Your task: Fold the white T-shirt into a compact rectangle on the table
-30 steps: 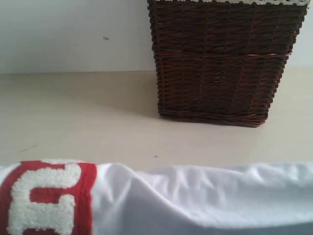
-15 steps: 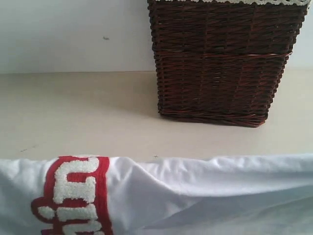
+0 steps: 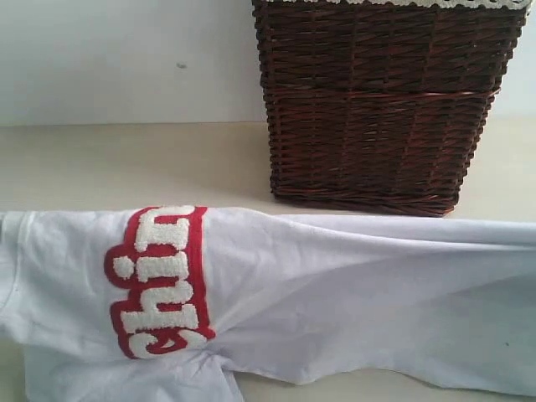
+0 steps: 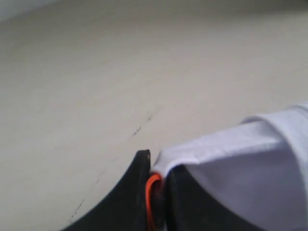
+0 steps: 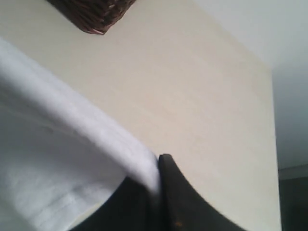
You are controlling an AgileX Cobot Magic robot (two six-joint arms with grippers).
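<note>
My left gripper (image 4: 156, 168) is closed tight on a folded edge of the white T-shirt (image 3: 335, 310), the cloth bulging out just past the tips; a thin orange sliver (image 4: 150, 192) sits between the jaws, and I cannot tell whether it is the shirt's tag or part of me; my right gripper (image 5: 153, 175) is likewise pinched on a rolled edge of the same shirt, nothing else in either grip. The shirt stretches as a wide band in front of the wicker basket (image 3: 377, 109), on the near side of it and, as far as I can judge, not touching it; the fuzzy red-edged letters (image 3: 159, 280) lie off to the left of the basket, turned on their side. The table (image 3: 126, 167) shows bare between shirt and basket. I judge the cotton light, limp and easily creased; it will sag and bunch wherever I leave slack, so both holds should pull evenly. The best places to grip look like the hems and seams, where doubled cloth gives the pads something to bite; the thick lettering will resist a crease, so I would fold beside it.
</note>
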